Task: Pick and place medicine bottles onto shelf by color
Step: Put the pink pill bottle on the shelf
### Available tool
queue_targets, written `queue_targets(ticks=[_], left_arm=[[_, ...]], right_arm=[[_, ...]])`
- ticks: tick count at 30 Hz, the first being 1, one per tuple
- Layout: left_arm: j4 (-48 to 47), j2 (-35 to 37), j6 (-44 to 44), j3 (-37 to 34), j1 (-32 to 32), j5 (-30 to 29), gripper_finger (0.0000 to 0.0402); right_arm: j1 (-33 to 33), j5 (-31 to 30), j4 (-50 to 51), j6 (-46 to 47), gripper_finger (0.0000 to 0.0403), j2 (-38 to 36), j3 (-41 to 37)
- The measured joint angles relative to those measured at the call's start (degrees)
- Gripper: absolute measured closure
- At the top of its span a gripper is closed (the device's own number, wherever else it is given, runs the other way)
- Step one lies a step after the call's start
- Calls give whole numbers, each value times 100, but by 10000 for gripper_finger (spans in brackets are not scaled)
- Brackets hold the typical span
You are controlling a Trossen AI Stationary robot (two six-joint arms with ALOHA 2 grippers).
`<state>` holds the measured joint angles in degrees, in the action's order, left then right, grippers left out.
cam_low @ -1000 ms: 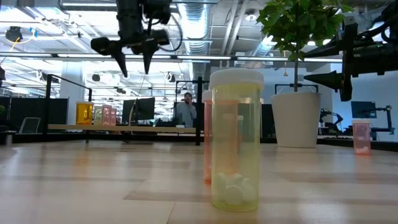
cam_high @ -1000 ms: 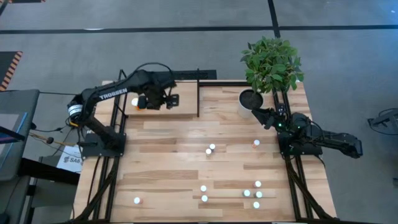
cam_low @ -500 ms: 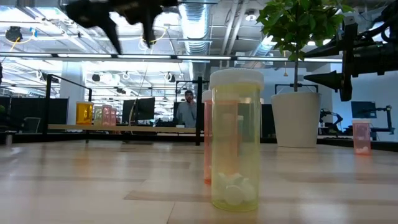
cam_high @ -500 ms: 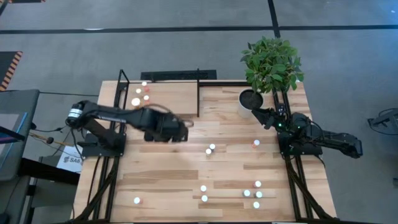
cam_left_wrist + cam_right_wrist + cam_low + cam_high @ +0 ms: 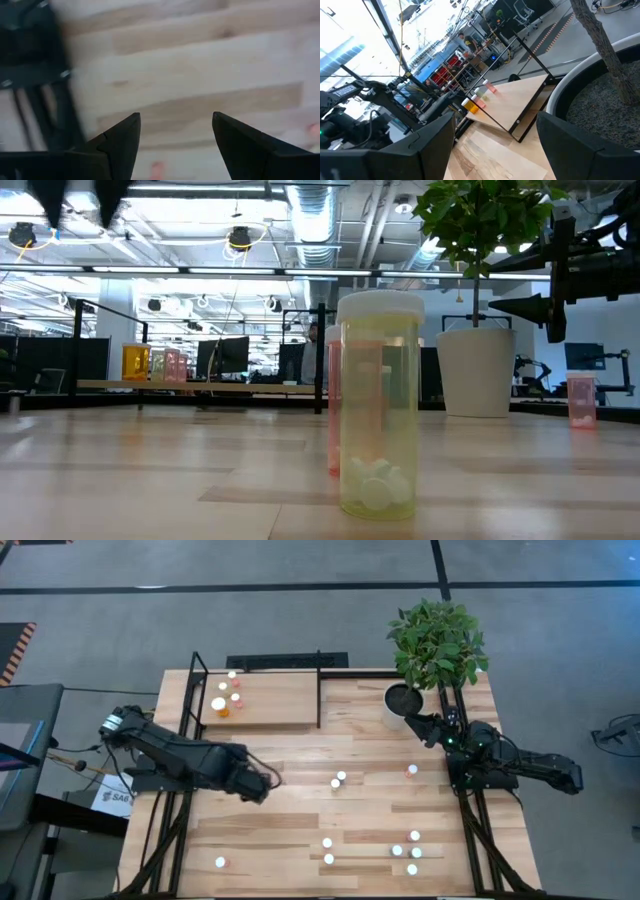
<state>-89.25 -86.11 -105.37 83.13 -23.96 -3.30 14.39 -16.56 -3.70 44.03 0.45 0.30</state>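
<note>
The shelf [image 5: 268, 700] stands at the table's far left and carries several medicine bottles [image 5: 219, 704], each standing on its base. More white-capped bottles stand loose on the table, a pair at mid-table [image 5: 339, 779] and a cluster near the front right [image 5: 408, 852]. In the low view a yellow bottle [image 5: 379, 405] stands close to the camera. My left gripper [image 5: 257, 786] hangs open over bare wood [image 5: 176, 116], pointing down, with nothing between its fingers. My right gripper [image 5: 416, 726] waits open and level beside the plant pot [image 5: 400, 702].
A potted plant [image 5: 437, 640] stands at the far right corner. The shelf's black uprights [image 5: 319, 690] rise at its edges. A lone bottle [image 5: 220, 862] stands near the front left, another [image 5: 411, 770] near my right arm. Bare planks lie around my left gripper.
My left gripper has swung from above the shelf toward the table's near edge, out over the bare planks, rolling as it went. It has stayed open and carries nothing. The bottles on the shelf stand as before.
</note>
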Motion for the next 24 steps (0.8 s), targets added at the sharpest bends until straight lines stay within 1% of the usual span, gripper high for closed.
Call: queue_targets(ticks=[2,4,7,11,13,18,24], left_arm=[[-77,138,-174,-53,-306,9,168],[-63,373,-388,-303,-692,-113,168],[46,718,-1113,-753,-1296,-321,169],[362,1100,-2055,-1370,-2006,-293,168],[595,1250,-2445,-1686,-2288,-172,168],[1400,1361,-3077,-2337,-2651,69,168],[2272,1296,-3248,-2779,-2711,304,161]], right_arm=[[0,0,0,0,100,0,0],[0,0,-2,0,100,0,-1],[0,0,-2,0,100,2,-2],[0,0,-2,0,100,0,0],[0,0,-2,0,100,1,-2],[0,0,0,0,100,0,0],[0,0,0,0,100,0,0]])
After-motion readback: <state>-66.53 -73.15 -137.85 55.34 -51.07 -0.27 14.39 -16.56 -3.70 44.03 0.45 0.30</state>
